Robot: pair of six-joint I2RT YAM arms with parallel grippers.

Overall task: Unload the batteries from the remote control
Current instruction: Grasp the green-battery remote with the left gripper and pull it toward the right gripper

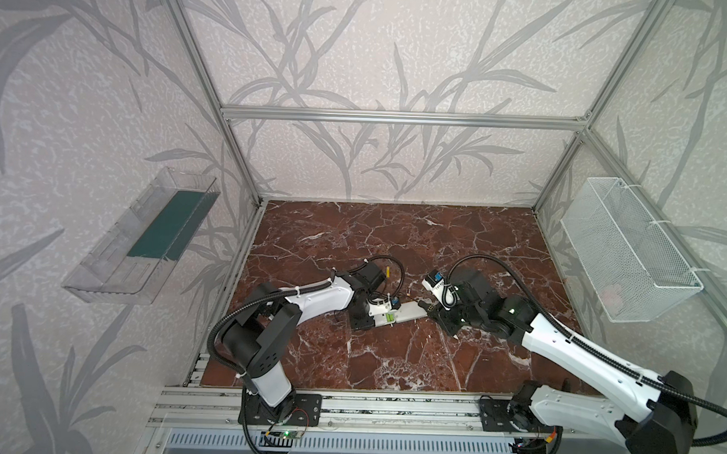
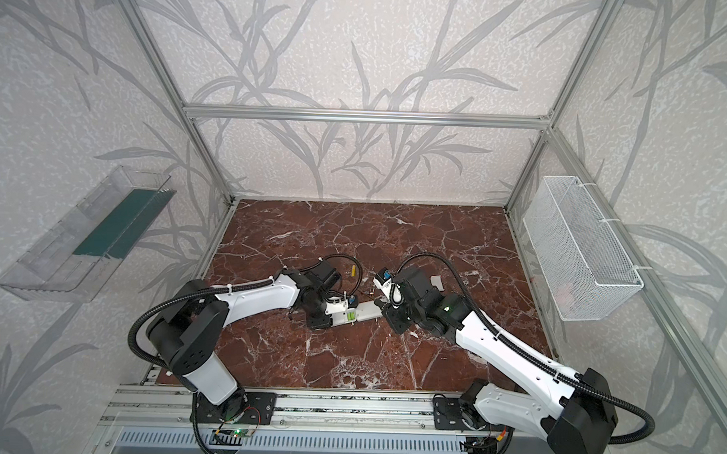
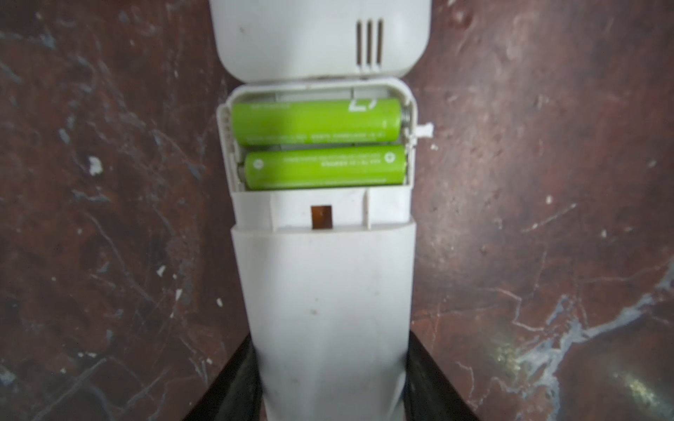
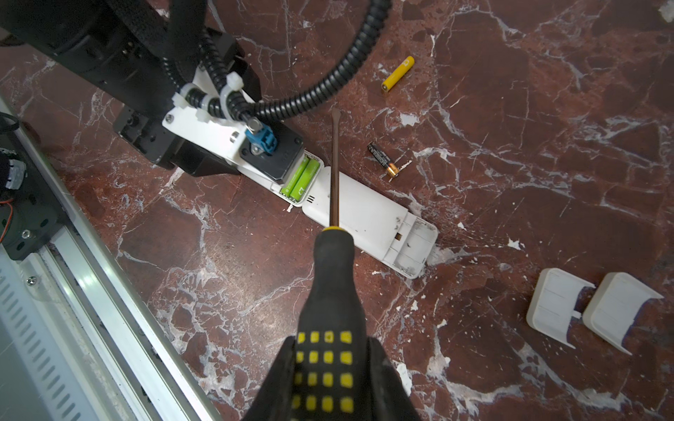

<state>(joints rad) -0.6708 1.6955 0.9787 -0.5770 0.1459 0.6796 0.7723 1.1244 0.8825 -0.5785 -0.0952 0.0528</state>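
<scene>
My left hand (image 3: 330, 342) clamped the white plastic remote (image 3: 321, 284) holding two light-green cylindrical batteries (image 3: 324, 167); my right hand (image 4: 330, 350) gripped the black-and-yellow-handled screwdriver (image 4: 333, 262).

The red-brown marble counter (image 4: 510, 109) carries a white remote (image 3: 321, 291) lying end to end with a second white remote (image 4: 368, 218). Near them lie a yellow battery (image 4: 398, 74) and a black battery (image 4: 382, 159). Farther off, a white cover (image 4: 554, 310) lies just beside another cover (image 4: 616, 310).

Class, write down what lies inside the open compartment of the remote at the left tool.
Two green batteries lie side by side in the remote. What lies beneath them is covered.
</scene>
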